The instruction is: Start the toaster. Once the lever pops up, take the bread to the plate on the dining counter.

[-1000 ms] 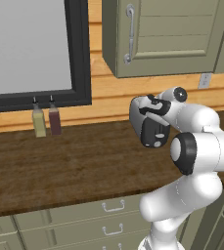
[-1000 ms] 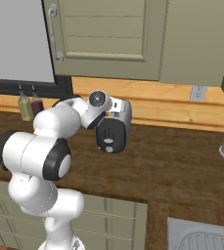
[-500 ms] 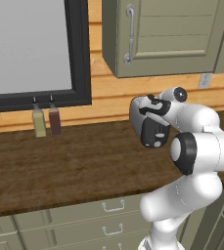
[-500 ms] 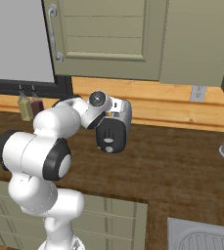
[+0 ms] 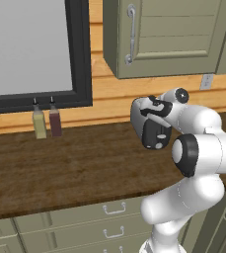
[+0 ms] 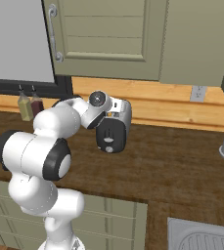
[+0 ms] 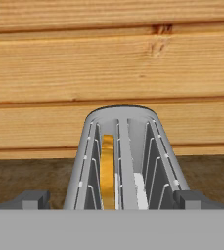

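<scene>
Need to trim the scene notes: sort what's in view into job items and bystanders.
Job: silver two-slot toaster; golden bread slice in its left slot.
Bystanders: yellow-green bottle; dark red bottle; grey-green wall cabinet; white wall outlet; steel sink.

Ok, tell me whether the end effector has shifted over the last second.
No. In the left base view the hand stays level with the toaster, as far from the two bottles as before.

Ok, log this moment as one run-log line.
phase: at toaster | bread: upright in slot | gripper: just above toaster
</scene>
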Controlling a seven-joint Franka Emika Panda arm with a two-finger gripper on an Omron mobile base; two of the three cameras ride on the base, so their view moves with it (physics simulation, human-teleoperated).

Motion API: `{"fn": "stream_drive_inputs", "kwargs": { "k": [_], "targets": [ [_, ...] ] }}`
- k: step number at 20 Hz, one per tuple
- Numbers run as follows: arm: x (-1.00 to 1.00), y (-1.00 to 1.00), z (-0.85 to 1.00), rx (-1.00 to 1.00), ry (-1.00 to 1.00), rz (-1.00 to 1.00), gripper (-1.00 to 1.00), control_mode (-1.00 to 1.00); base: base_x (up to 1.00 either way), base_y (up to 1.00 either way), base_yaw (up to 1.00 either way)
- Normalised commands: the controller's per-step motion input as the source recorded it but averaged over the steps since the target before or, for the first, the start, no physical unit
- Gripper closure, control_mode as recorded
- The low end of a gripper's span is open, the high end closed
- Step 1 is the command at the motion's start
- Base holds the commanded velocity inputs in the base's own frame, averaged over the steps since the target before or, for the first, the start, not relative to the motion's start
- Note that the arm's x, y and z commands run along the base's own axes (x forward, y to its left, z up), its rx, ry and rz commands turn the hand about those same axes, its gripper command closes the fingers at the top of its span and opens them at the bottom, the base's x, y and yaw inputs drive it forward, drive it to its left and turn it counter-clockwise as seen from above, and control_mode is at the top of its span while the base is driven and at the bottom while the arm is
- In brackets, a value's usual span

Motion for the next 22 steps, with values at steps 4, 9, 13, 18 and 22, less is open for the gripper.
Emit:
{"fn": "stream_drive_inputs", "kwargs": {
  "k": [4,9,13,18,22],
  "targets": [
    [0.00,0.00,0.00,0.00,0.00,0.00,-1.00,-1.00,0.00,0.00,0.00],
    [0.00,0.00,0.00,0.00,0.00,0.00,-1.00,-1.00,0.00,0.00,0.00],
    [0.00,0.00,0.00,0.00,0.00,0.00,-1.00,-1.00,0.00,0.00,0.00],
    [0.00,0.00,0.00,0.00,0.00,0.00,-1.00,-1.00,0.00,0.00,0.00],
    [0.00,0.00,0.00,0.00,0.00,0.00,-1.00,-1.00,0.00,0.00,0.00]
  ]
}}
